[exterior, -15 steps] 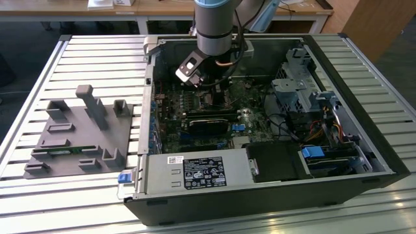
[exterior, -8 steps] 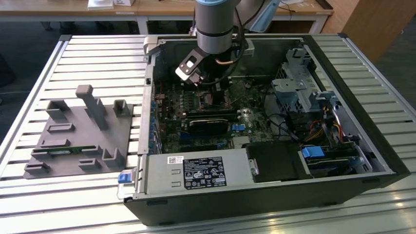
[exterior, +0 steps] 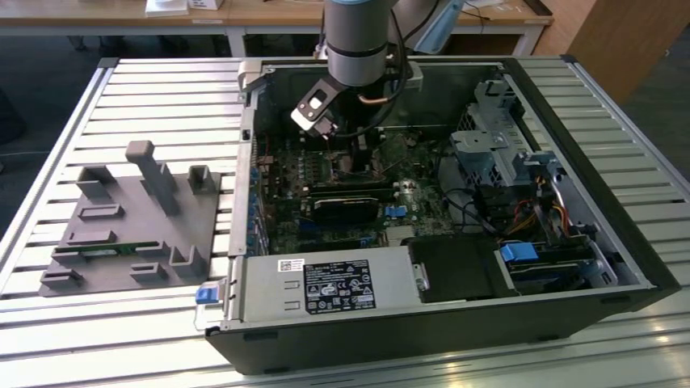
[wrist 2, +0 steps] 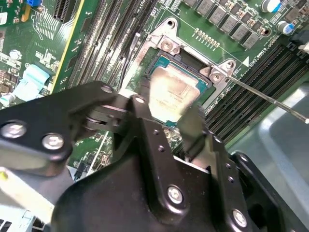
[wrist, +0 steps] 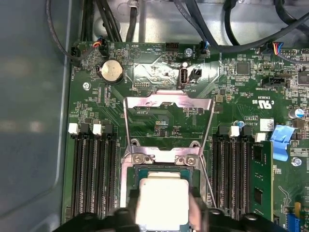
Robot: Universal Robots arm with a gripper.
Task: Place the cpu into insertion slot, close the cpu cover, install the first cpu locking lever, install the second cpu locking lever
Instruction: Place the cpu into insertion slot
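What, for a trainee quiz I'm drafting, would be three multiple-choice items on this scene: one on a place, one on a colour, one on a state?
1. Where is the cpu?
A. In the gripper, over the insertion slot
B. On the grey fixture beside the case
C. On top of the power supply box

2. What colour is the circuit board around the insertion slot?
A. Red
B. Green
C. White

3. How does the cpu cover stand?
A. Shut flat over the slot
B. Swung open on its hinge, clear of the slot
C. Taken off and lying outside the case

Answers:
1 A: both wrist views show the pale chip between the fingers, above the socket.
2 B: the board is green all around the socket.
3 B: in the first wrist view the silver frame is folded back past the socket, with bare board showing through its cut-out.
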